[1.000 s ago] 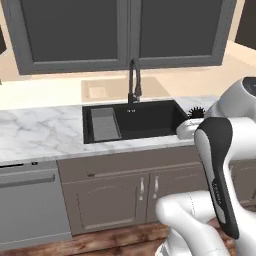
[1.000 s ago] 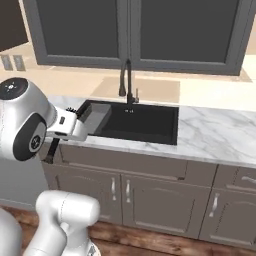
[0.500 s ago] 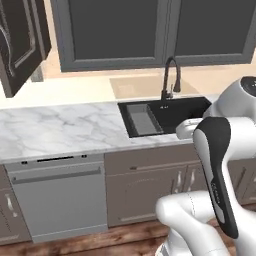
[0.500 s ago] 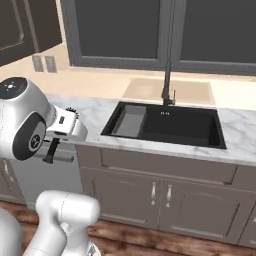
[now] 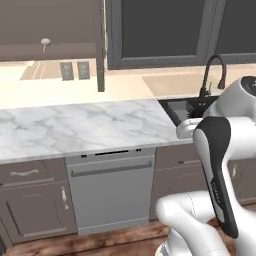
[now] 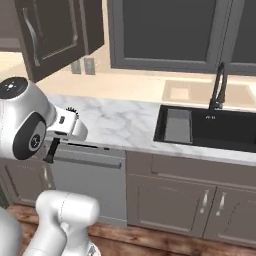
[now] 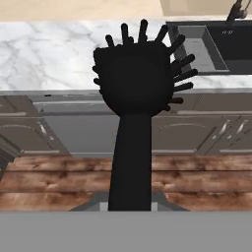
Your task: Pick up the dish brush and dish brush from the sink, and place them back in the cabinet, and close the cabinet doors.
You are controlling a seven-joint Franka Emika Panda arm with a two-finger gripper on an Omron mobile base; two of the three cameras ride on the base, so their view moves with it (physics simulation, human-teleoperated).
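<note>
My gripper (image 6: 62,129) is shut on the black dish brush (image 7: 138,74). In the hand view its bristly round head stands up and the handle (image 7: 130,162) runs down between my fingers. The brush head (image 6: 71,111) hangs in front of the counter, left of the black sink (image 6: 215,127) with its grey rack (image 6: 178,125). The grey-brown wall cabinet (image 5: 50,30) stands open at the upper left, one door (image 5: 100,45) edge-on. A small cream round-headed dish brush (image 5: 45,43) sits inside it on the shelf. The same open door (image 6: 55,30) shows its silver handle in the right base view.
A white marble counter (image 5: 75,127) runs left of the sink, with a dishwasher (image 5: 110,190) and low cabinets under it. The black faucet (image 6: 218,85) stands behind the sink. Two wall outlets (image 5: 72,70) sit below the cabinet. A dark window fills the back wall.
The base has driven left, so the whole scene has slid right: the sink is now at the right and the open cabinet has come into view. The gripper stays shut on the black brush.
</note>
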